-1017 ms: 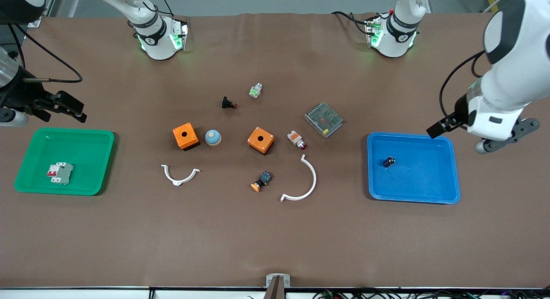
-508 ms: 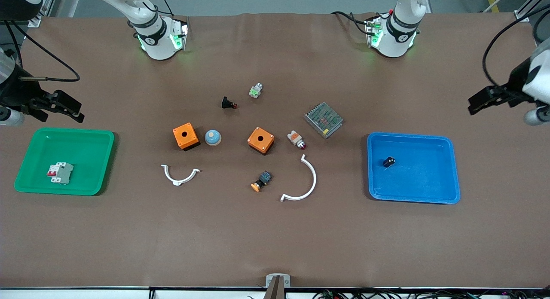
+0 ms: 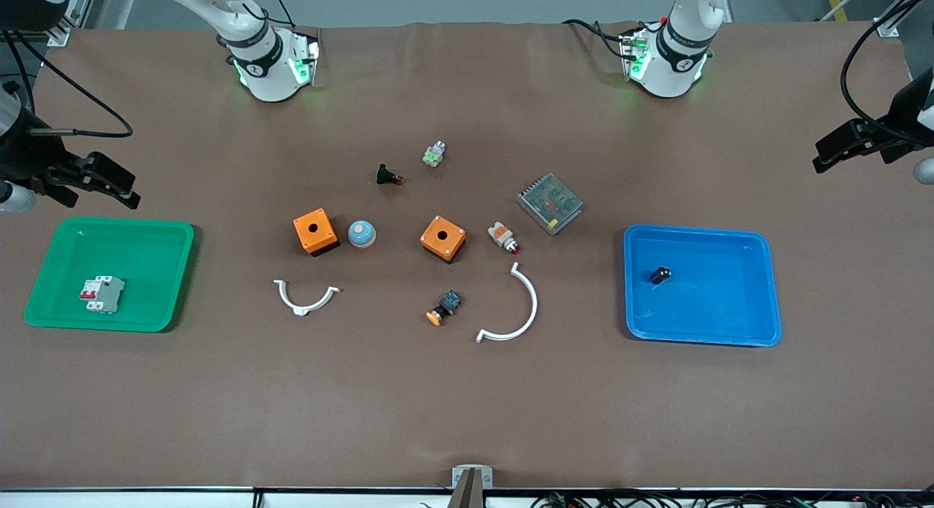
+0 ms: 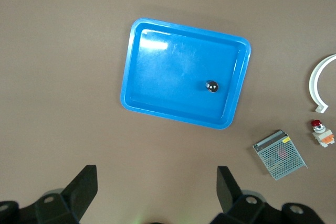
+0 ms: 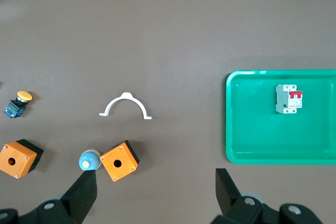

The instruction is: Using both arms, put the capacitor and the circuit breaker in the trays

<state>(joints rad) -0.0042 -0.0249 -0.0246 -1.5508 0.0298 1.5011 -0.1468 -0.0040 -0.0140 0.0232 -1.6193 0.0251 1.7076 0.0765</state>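
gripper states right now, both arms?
Left gripper: open, holding nothing, over bare table beside the blue tray.
Right gripper: open, holding nothing.

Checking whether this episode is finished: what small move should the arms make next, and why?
Probably just retreat and park. The capacitor lies in the blue tray, the circuit breaker in the green tray, and the left gripper and right gripper are open, empty, off the trays.
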